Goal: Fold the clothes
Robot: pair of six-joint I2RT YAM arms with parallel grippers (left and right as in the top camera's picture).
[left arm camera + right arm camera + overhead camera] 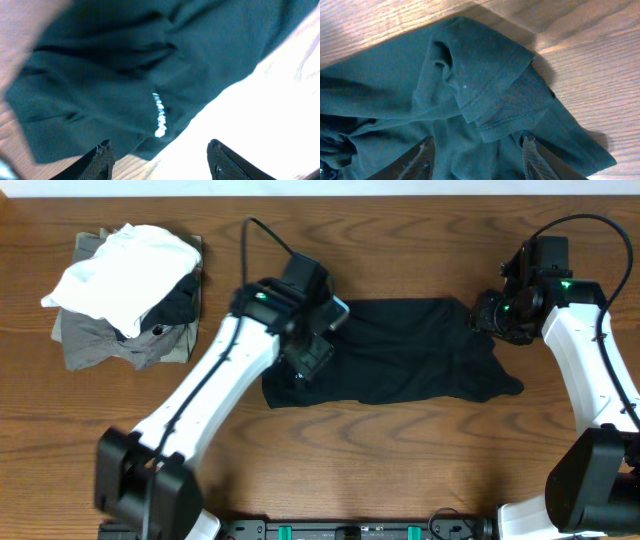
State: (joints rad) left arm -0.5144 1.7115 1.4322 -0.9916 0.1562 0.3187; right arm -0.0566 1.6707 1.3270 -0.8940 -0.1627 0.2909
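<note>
A dark T-shirt (400,350) lies partly folded at the table's middle. My left gripper (312,358) hovers over its left end, open and empty. In the left wrist view the fingers (160,155) straddle the shirt's lower edge (125,75), which bears a small white print (160,115). My right gripper (490,315) is at the shirt's upper right corner, open. In the right wrist view its fingers (477,157) stand over the cloth below a folded sleeve (490,90), not closed on it.
A pile of clothes (125,295) sits at the far left, a white garment (125,270) on top of grey and dark ones. Bare wooden table (420,470) lies in front of the shirt.
</note>
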